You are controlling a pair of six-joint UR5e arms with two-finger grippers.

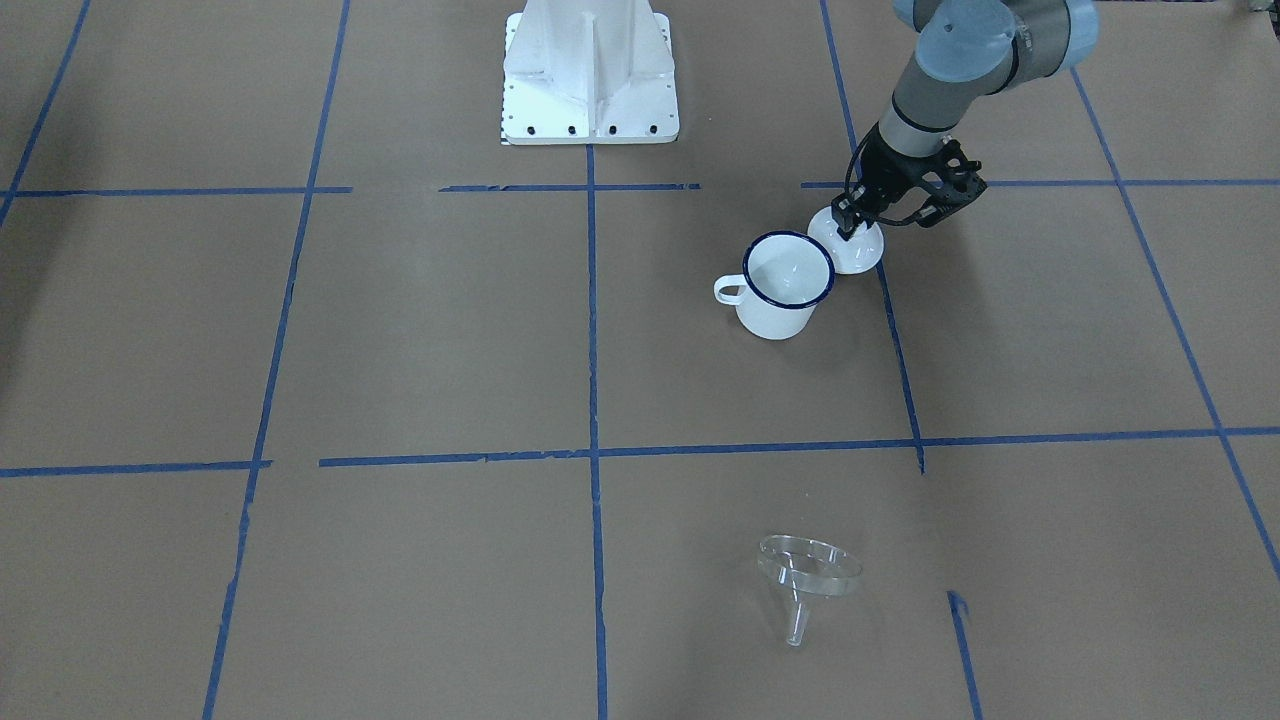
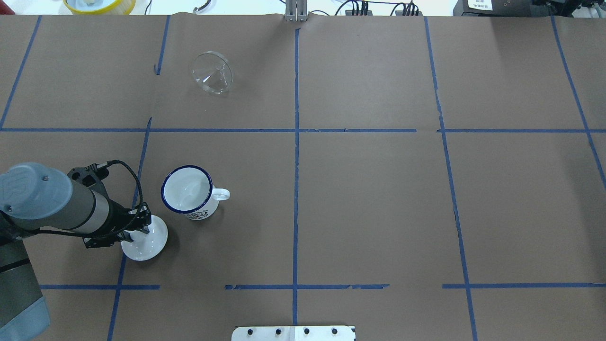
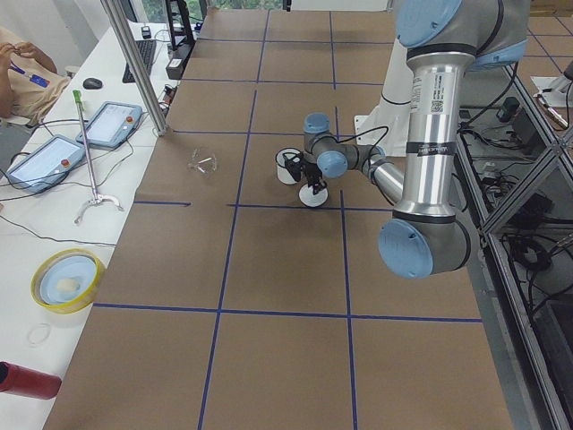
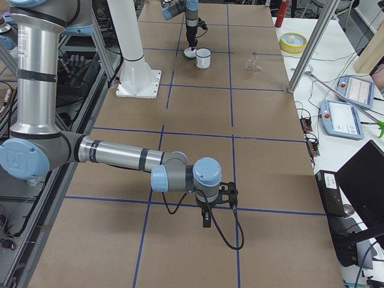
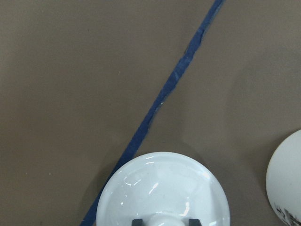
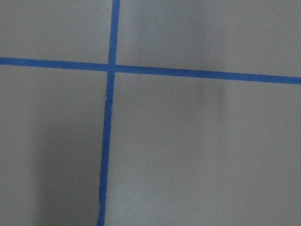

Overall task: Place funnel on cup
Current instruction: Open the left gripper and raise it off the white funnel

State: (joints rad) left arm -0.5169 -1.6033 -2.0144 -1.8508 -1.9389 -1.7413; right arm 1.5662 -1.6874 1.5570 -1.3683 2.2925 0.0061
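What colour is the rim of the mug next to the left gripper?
Dark blue, around a white cup; it shows best in the overhead exterior view.

One clear funnel (image 1: 808, 568), one white enamel cup (image 1: 781, 292), one white lid (image 1: 862, 256)

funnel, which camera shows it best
Exterior front-facing: the funnel lies on its side near the camera, rim and spout both clear. Overhead shows it farther off, mostly the round rim. The two side views show only a small glint; the wrist views miss it.
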